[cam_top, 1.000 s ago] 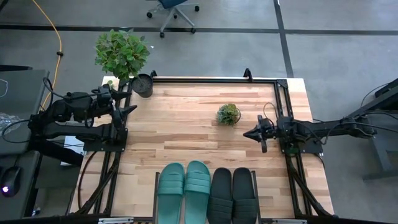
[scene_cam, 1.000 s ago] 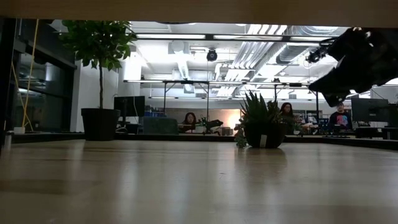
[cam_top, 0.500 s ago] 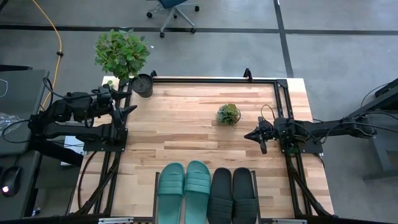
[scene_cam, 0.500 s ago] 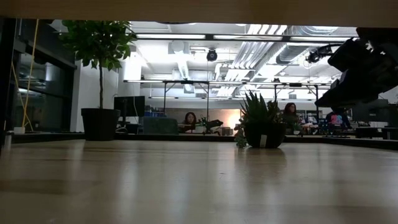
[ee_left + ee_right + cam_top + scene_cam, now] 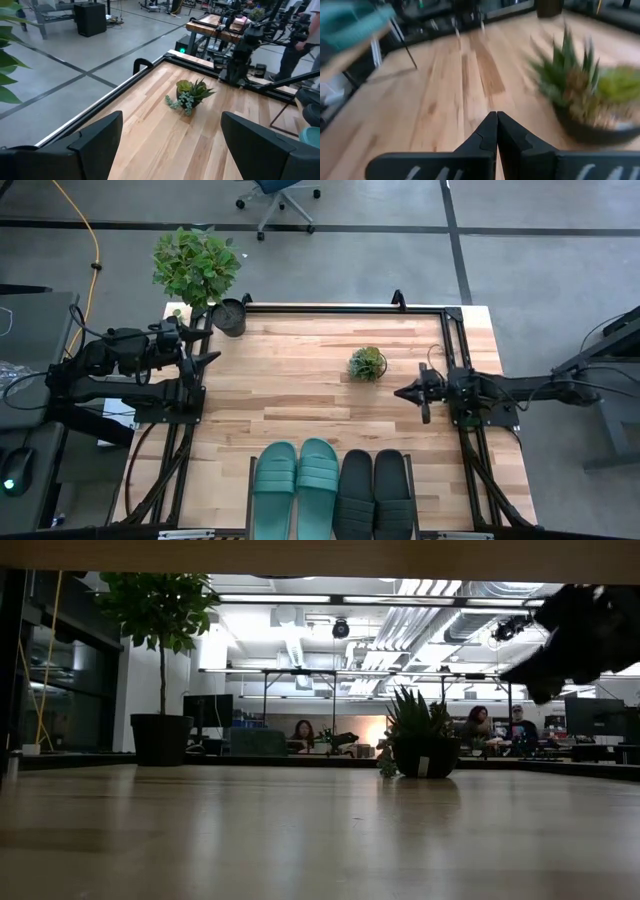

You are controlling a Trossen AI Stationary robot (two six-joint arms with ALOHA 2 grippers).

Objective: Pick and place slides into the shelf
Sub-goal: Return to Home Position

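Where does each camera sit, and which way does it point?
High: above the table, looking straight down; shows both arms, left gripper, right gripper, four slides.
Low: at tabletop height, level across toward the succulent; right arm upper right.
Left wrist: on the left arm, past its open fingers toward succulent, right arm.
Right wrist: on the right arm, past shut fingers, succulent close.
Shared: every view catches the succulent.

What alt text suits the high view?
Two teal slides and two black slides lie side by side on the shelf. The open left claw and shut right claw hang at opposite sides of the table.
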